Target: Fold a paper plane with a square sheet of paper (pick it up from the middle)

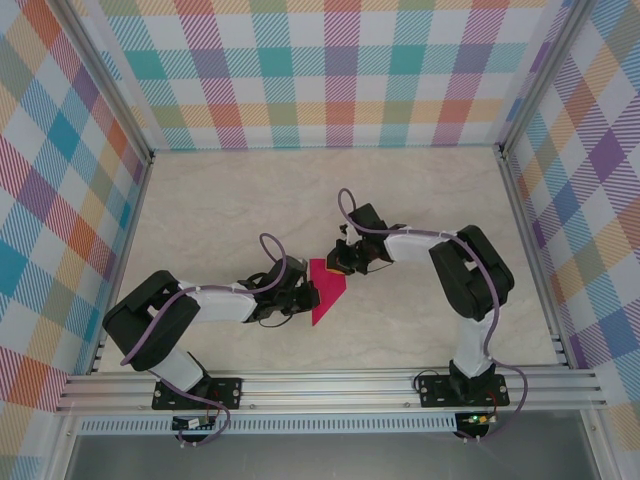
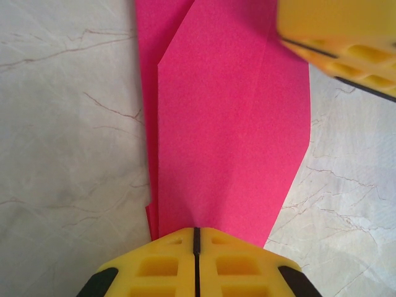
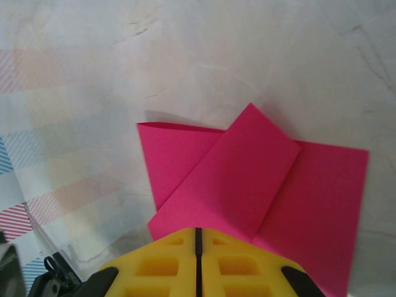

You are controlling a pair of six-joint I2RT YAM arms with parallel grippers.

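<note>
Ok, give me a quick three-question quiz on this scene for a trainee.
1. True or false: the paper lies as a flat, unfolded square.
2. The fingers of the left hand are: A yellow, B blue, C white.
3. Fill in: in the top view, the hand at the paper's far end is the ____ one.
Key: 1 false, folded flaps show. 2 A. 3 right hand.
</note>
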